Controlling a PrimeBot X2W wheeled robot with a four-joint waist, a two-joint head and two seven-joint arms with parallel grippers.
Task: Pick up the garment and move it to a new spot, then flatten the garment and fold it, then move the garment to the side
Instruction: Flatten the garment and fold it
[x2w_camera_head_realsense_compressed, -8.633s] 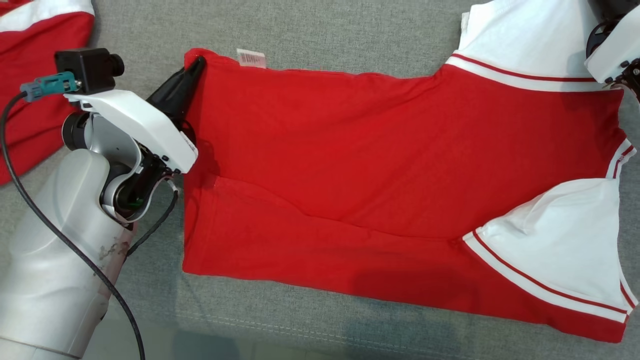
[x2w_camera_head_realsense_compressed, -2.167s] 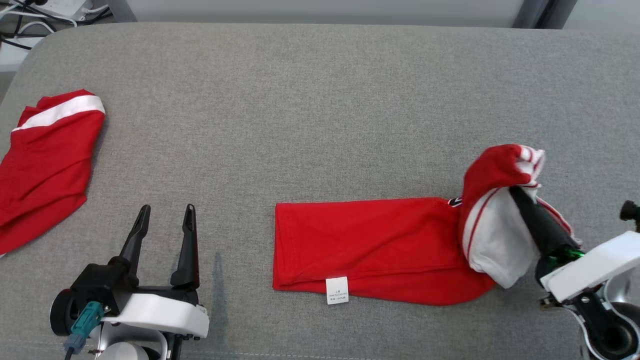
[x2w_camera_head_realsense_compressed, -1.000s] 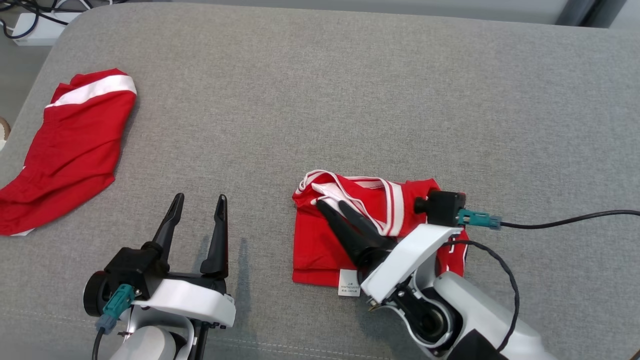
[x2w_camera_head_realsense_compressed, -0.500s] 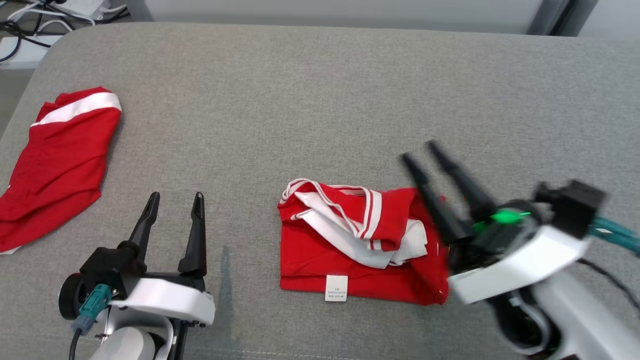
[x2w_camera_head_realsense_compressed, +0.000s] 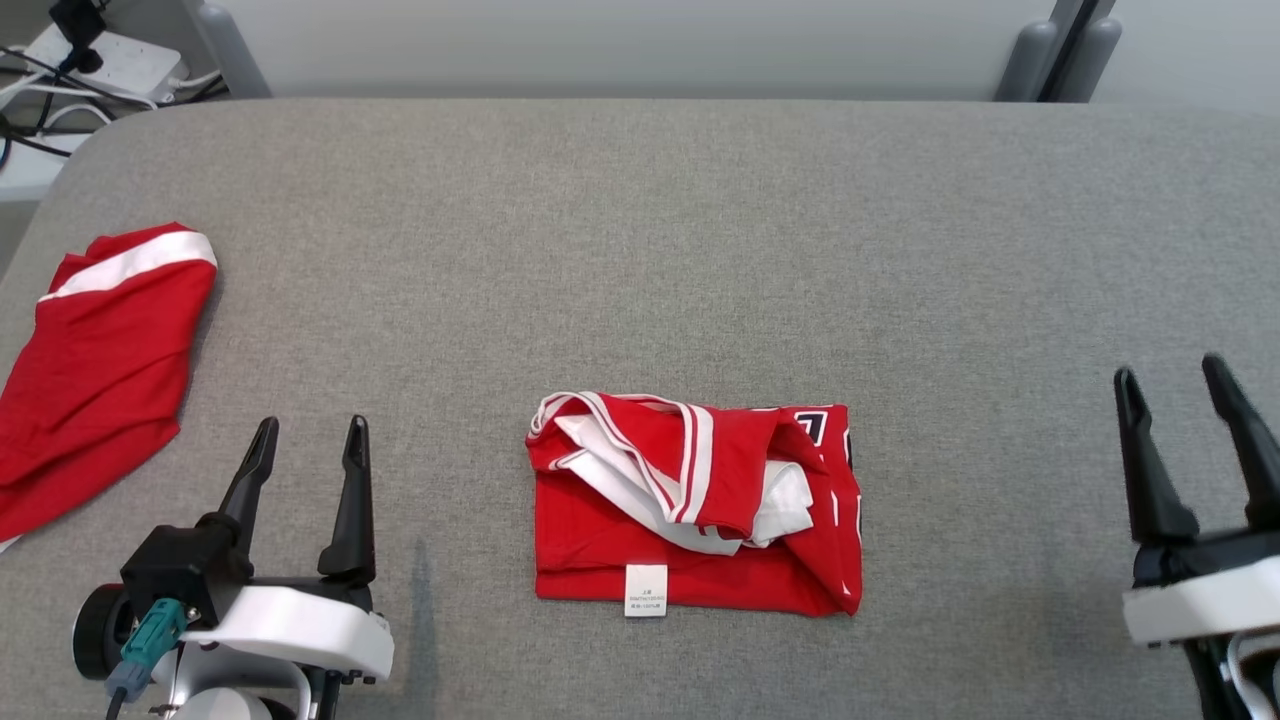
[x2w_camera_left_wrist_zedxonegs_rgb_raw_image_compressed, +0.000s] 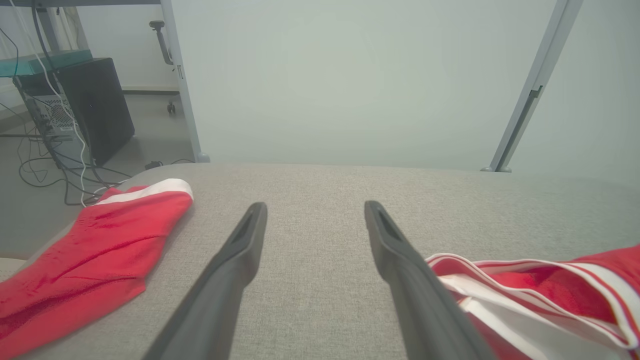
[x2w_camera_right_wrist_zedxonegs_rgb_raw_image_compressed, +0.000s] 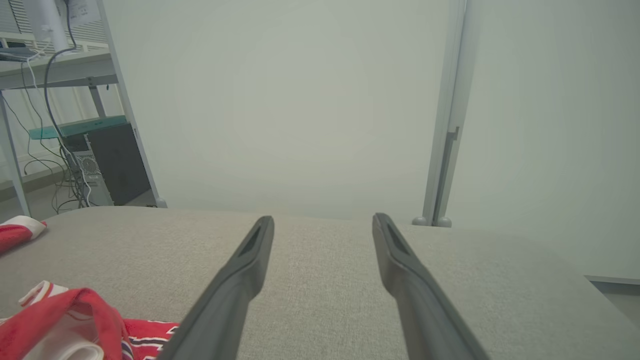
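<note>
The garment (x2w_camera_head_realsense_compressed: 690, 505) is a red shirt with white trim, folded into a rough rectangle on the grey cushion, a white label at its near edge. It also lies at the lower right of the left wrist view (x2w_camera_left_wrist_zedxonegs_rgb_raw_image_compressed: 540, 295) and at the lower left of the right wrist view (x2w_camera_right_wrist_zedxonegs_rgb_raw_image_compressed: 65, 320). My left gripper (x2w_camera_head_realsense_compressed: 310, 450) rests open at the lower left, well left of the garment, nothing between its fingers (x2w_camera_left_wrist_zedxonegs_rgb_raw_image_compressed: 235, 270). My right gripper (x2w_camera_head_realsense_compressed: 1170, 385) stands open at the lower right, apart from the garment, fingers (x2w_camera_right_wrist_zedxonegs_rgb_raw_image_compressed: 400, 270) empty.
A second red garment with a white band (x2w_camera_head_realsense_compressed: 90, 370) lies at the cushion's far left edge. The grey cushion (x2w_camera_head_realsense_compressed: 640, 240) ends at a pale wall behind. Cables and a power strip (x2w_camera_head_realsense_compressed: 90, 60) sit on the floor at the back left, beside a dark computer case (x2w_camera_left_wrist_zedxonegs_rgb_raw_image_compressed: 100, 110).
My right gripper has let go of the garment and swung away to the right, ending open at the lower right. The garment now lies folded in half. The head camera shifted slightly.
</note>
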